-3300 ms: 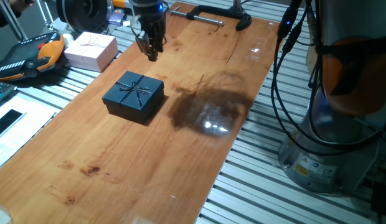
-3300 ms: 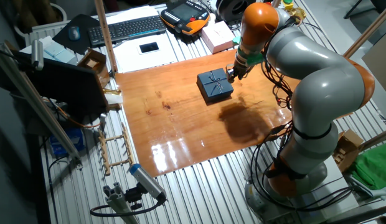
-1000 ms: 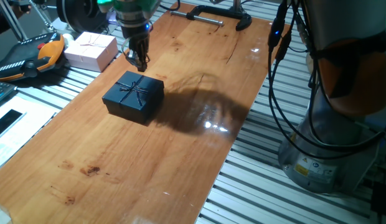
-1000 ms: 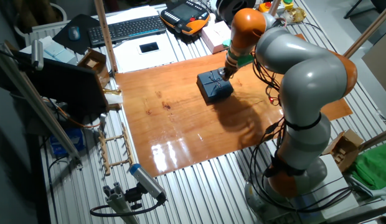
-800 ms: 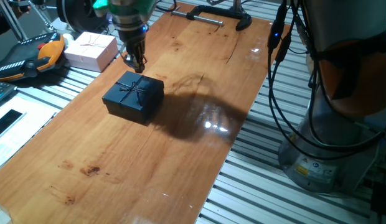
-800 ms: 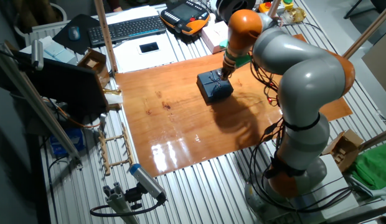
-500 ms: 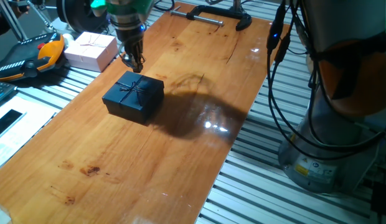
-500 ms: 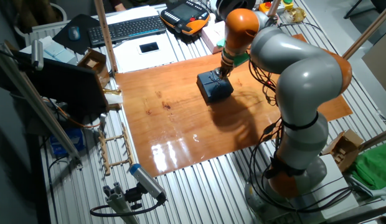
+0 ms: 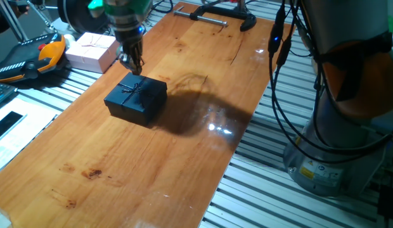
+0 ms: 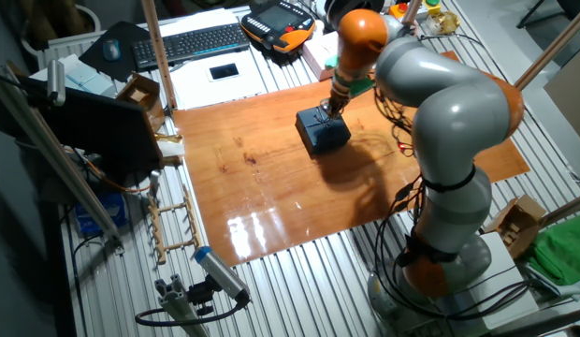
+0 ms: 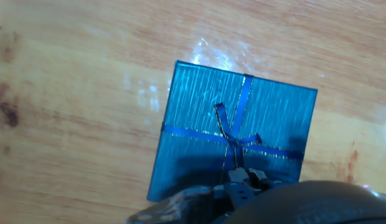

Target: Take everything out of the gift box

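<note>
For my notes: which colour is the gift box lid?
Dark navy gift box lid with thin ribbon bow; hand view shows it best.

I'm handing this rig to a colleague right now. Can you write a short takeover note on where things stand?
Gripper: above the far edge of the gift box, holding nothing; the fingers are shut.
Gift box: on the wooden table, lid on, ribbon bow on top. Contents hidden.
Pale pink box: off the board, not part of the job.
Done: nothing out yet.
Left: take the lid off, then remove whatever is inside.
</note>
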Controlling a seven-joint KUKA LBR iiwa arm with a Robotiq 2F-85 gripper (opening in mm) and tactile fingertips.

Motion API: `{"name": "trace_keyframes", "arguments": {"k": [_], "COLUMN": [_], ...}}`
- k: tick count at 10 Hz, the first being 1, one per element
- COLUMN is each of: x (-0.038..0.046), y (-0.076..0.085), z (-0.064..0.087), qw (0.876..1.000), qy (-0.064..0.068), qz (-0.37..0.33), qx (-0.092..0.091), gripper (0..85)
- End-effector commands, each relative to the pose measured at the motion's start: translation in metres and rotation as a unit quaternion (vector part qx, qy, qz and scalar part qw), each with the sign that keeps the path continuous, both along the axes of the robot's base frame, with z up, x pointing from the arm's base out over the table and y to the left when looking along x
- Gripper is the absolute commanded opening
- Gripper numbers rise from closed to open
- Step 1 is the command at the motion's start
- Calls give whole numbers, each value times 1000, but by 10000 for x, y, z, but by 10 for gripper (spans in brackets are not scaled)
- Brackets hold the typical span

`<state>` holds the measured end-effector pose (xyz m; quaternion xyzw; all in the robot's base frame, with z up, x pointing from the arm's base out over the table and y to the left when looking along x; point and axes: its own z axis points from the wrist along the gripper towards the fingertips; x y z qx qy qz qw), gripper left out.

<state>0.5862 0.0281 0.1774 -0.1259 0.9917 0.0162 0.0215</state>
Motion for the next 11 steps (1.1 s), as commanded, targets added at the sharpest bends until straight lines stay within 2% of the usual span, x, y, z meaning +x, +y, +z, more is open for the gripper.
{"name": "trace_keyframes", "arguments": {"k": [1, 5, 8, 9, 11], "x": [-3, -3, 2, 31, 73], "y": [4, 4, 5, 16, 20], "z": [-4, -4, -9, -33, -76], "qw": [1000, 1000, 1000, 1000, 1000], "qy": [2, -1, 1, -3, -9], "qz": [-4, -26, -17, -15, -14], "qx": [12, 12, 2, 7, -4], "gripper": [10, 10, 10, 37, 330]}}
